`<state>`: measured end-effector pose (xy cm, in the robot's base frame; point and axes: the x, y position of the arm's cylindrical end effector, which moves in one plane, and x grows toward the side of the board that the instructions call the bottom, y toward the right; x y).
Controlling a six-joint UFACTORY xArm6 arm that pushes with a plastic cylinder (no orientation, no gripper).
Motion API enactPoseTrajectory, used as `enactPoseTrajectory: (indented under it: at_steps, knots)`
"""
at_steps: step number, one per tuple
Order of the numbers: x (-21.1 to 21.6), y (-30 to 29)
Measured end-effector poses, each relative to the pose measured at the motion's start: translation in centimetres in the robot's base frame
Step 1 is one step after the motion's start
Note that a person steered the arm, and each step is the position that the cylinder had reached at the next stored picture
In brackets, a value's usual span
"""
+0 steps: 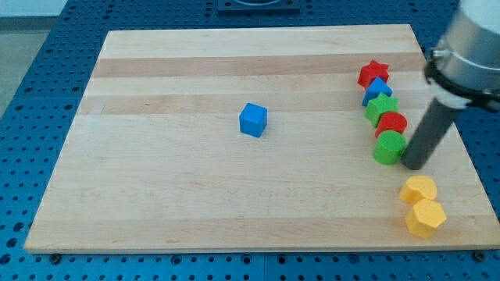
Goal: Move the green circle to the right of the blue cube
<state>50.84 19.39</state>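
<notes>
Eight blocks sit on the desk [156, 195]. One blue cube [253, 120] rests alone near the middle, one corner toward the view's bottom. At the view's right a tight column runs downward: red star [373, 73], a blue block [378, 89] of unclear shape, green star [382, 108], red circle [391, 124], green circle [388, 147]. The green circle is round, so shows no long axis. My tip [412, 165] is just right of it, seemingly touching. Below lie two yellow blocks [419, 190] [426, 218]. No pincer shows.
</notes>
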Motion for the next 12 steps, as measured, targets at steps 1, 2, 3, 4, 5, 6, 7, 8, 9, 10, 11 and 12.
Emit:
enactPoseTrajectory:
  at_steps: [1,2,3,4,5,6,7,8,9,10,11,12]
  knots:
    - [-3.1,-3.9]
    - [-6.4,-7.3]
    - [-7.4,-7.9]
    - [-8.7,-7.8]
    - [-11.9,-7.7]
    - [-15.3,-7.7]
    - [-17.3,-7.9]
    - [-16.6,-9.7]
    - [-14.0,-11.2]
    - [-11.5,-12.6]
    - [-10.0,-14.1]
    - [-10.2,-13.5]
